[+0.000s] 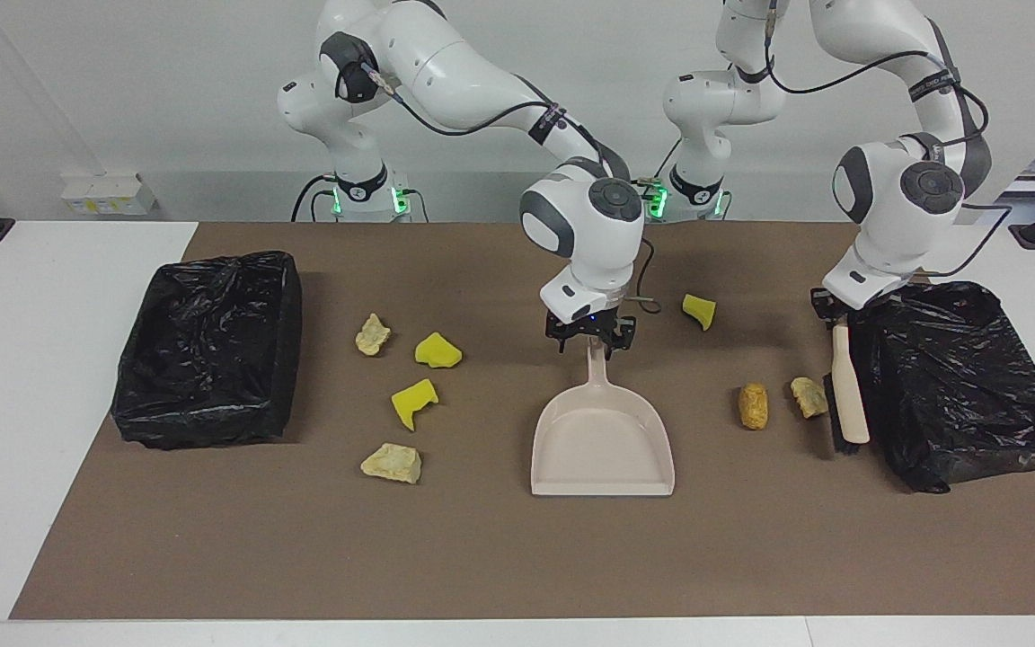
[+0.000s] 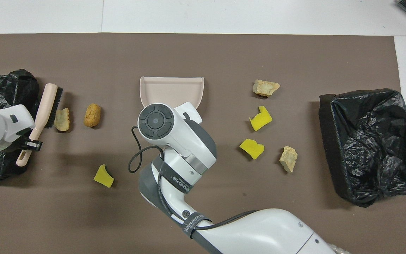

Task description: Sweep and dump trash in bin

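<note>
My right gripper [image 1: 591, 340] is closing on the handle of the beige dustpan [image 1: 603, 445], which lies on the brown mat with its mouth away from the robots [image 2: 171, 90]. My left gripper [image 1: 832, 314] is shut on the handle of the beige brush [image 1: 848, 395], also seen from overhead [image 2: 44, 106]. Its bristles are beside a tan lump [image 1: 809, 396] and a golden-brown lump [image 1: 753, 405]. A yellow wedge [image 1: 700, 311] lies nearer the robots. Two yellow wedges [image 1: 437, 350] [image 1: 413, 402] and two tan chunks [image 1: 373, 334] [image 1: 391, 462] lie between the dustpan and the bin.
A bin lined with a black bag [image 1: 212, 346] stands at the right arm's end of the mat [image 2: 372, 144]. A rumpled black bag [image 1: 958, 377] lies at the left arm's end, right beside the brush. White table borders the mat [image 1: 517, 557].
</note>
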